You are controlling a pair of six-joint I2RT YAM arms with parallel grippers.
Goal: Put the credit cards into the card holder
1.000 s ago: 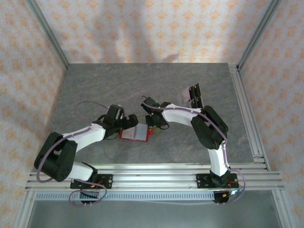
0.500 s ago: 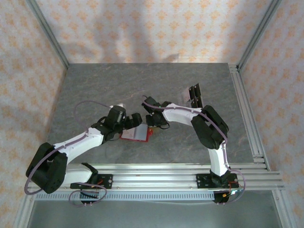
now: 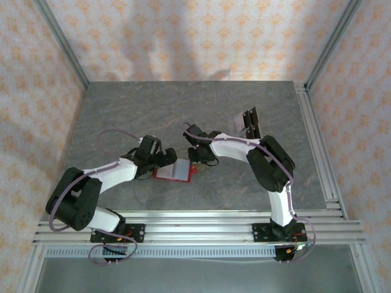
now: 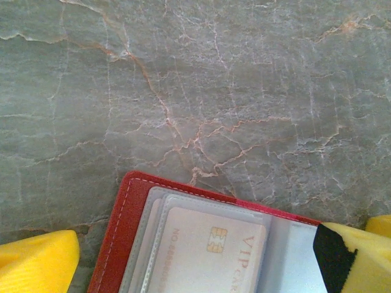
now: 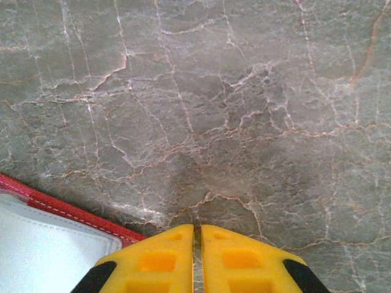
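Settling back over the card holder (image 4: 125, 213), left claw (image 4: 195, 261) stays wide open, empty; one card (image 4: 211, 241) sits pocketed beneath it. Alongside, right claw (image 5: 197, 259) shuts empty; spare cards (image 3: 249, 122) lie beyond.

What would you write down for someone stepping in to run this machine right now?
Left fingers: wide open, one on each side of the card holder, gripping nothing.
Right fingers: shut and empty, pointing at the table just beside the holder's red edge.
The holder lies open mid-table.
Done: one credit card sits in its clear sleeve.
Left: the other credit cards lie at the far right of the table, apart from the holder. Fetch them and slot them in.
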